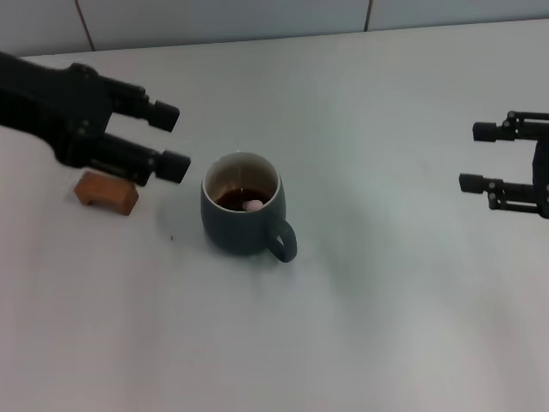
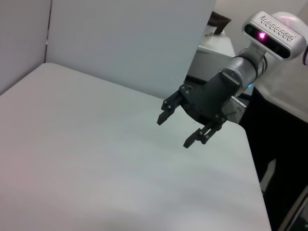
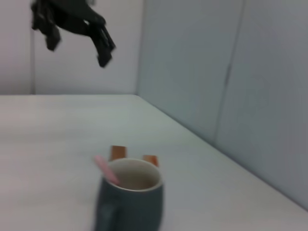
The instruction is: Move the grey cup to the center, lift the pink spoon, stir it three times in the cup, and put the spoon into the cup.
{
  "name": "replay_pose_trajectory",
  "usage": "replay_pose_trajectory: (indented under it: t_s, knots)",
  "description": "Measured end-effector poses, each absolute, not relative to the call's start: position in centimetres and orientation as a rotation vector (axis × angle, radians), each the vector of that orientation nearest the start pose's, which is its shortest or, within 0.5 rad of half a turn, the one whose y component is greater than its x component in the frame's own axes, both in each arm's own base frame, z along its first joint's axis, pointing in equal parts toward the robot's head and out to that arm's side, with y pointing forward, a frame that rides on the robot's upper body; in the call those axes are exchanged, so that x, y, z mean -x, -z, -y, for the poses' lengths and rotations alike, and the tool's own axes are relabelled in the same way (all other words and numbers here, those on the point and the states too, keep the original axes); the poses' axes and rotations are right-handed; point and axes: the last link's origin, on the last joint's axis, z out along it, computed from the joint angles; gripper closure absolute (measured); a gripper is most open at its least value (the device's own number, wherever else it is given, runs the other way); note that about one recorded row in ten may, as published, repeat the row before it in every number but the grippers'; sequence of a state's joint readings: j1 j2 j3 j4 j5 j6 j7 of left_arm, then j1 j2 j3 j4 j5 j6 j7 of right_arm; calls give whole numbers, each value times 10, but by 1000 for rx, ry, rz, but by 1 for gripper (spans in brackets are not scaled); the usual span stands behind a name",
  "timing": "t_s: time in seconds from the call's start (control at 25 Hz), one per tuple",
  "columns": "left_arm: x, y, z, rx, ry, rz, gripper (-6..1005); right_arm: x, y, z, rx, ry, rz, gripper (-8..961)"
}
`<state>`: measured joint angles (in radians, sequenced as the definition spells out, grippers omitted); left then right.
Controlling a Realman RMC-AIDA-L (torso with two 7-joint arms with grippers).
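Note:
The grey cup [image 1: 240, 215] stands on the table near the middle, its handle toward the front right and dark liquid inside. The pink spoon [image 1: 254, 205] rests in the cup. In the right wrist view its pink handle [image 3: 106, 169] leans up past the rim of the cup [image 3: 129, 202]. My left gripper [image 1: 171, 140] hovers open just left of the cup, holding nothing. It also shows high above the table in the right wrist view as the left gripper [image 3: 78, 52]. My right gripper [image 1: 473, 157] hangs open and empty at the far right, seen also as the right gripper [image 2: 174, 132].
A brown wooden block [image 1: 105, 192] lies left of the cup, under the left gripper. The right wrist view shows this block and a second one just behind the cup. White wall panels [image 1: 223, 17] border the table at the back.

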<state>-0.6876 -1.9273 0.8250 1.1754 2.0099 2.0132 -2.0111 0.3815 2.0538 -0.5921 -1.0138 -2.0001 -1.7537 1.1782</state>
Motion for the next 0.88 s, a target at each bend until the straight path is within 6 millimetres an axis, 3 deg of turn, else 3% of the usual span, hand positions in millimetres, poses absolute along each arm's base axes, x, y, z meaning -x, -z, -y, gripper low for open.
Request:
replay_pose_trajectory:
  t_s: [0.52, 0.76, 0.88]
  knots:
    - [194, -106, -320, 3106, 317, 620, 227, -282, -75, -291, 2752, -489, -168, 303]
    - [221, -100, -308, 3075, 258, 604, 231, -281, -70, -292, 2798, -464, -189, 304]
    - [235, -93, -303, 3053, 217, 560, 284, -279, -67, -293, 2813, -472, -192, 303]
